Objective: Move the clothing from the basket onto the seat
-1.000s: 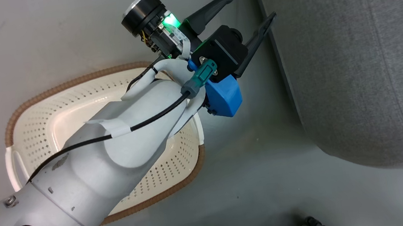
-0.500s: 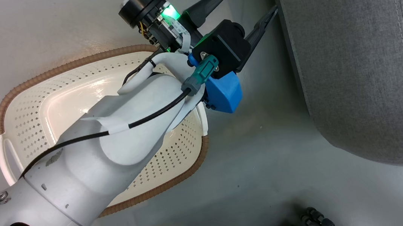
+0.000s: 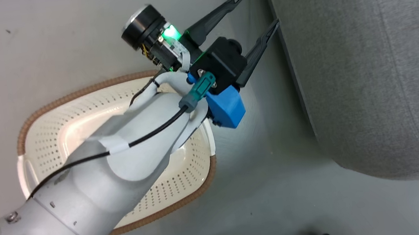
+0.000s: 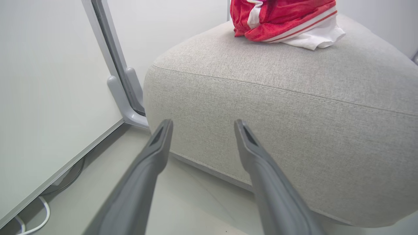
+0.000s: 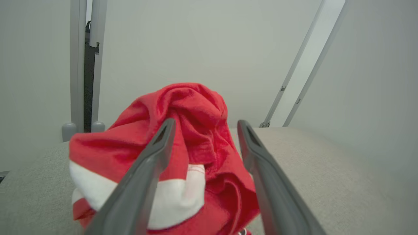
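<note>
Drop-off seems to be finishing: clothing (image 5: 196, 130) is lying mid-frame on seat (image 5: 326, 169), right tool (image 5: 205, 121) gaping open just by it, left tool (image 3: 263, 5) gaping too. Next move is calling for a snag-free retreat.

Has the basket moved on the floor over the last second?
No. The head view itself shifts a little, but the basket keeps the same gap to the edge of the seat beside it.
</note>
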You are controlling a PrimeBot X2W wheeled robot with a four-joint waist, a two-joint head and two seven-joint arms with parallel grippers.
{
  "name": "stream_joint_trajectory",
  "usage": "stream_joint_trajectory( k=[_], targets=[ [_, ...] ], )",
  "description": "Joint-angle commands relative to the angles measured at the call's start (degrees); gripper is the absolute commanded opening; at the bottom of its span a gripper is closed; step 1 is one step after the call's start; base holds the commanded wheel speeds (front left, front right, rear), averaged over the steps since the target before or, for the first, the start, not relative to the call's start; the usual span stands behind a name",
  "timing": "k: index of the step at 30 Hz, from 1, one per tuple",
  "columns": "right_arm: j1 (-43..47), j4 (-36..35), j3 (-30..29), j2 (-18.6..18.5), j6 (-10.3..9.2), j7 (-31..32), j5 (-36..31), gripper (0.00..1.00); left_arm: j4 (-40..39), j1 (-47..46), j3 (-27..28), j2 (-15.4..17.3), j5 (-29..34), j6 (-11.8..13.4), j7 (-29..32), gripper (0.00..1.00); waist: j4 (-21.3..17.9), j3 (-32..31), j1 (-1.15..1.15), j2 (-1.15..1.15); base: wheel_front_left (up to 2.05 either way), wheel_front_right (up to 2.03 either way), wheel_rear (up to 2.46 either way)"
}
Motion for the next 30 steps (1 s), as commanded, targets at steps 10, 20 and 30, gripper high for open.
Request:
stream_joint_trajectory(
  k=[10,20,30],
  targets=[
    [15.35,-13.01,5.21,4.99,0.01,0.00,-0.50,1.00,1.77,8.43,3.21,0.52,-2.76,2.44,-2.32,1.00,1.27,-15.40,0.00,0.00,0.00,0.00,0.00],
    [26.38,-21.03,13.94,8.78,0.01,0.00,0.57,1.00,-5.90,20.13,14.78,2.54,-0.88,6.13,-2.43,1.00,5.36,-25.34,0.00,0.00,0.00,0.00,0.00],
    [34.48,-23.83,18.96,11.59,0.01,0.00,1.34,1.00,-13.14,34.70,30.18,3.16,4.68,7.08,-2.39,1.00,11.41,-32.55,0.00,0.00,0.00,0.00,0.00]
  ],
)
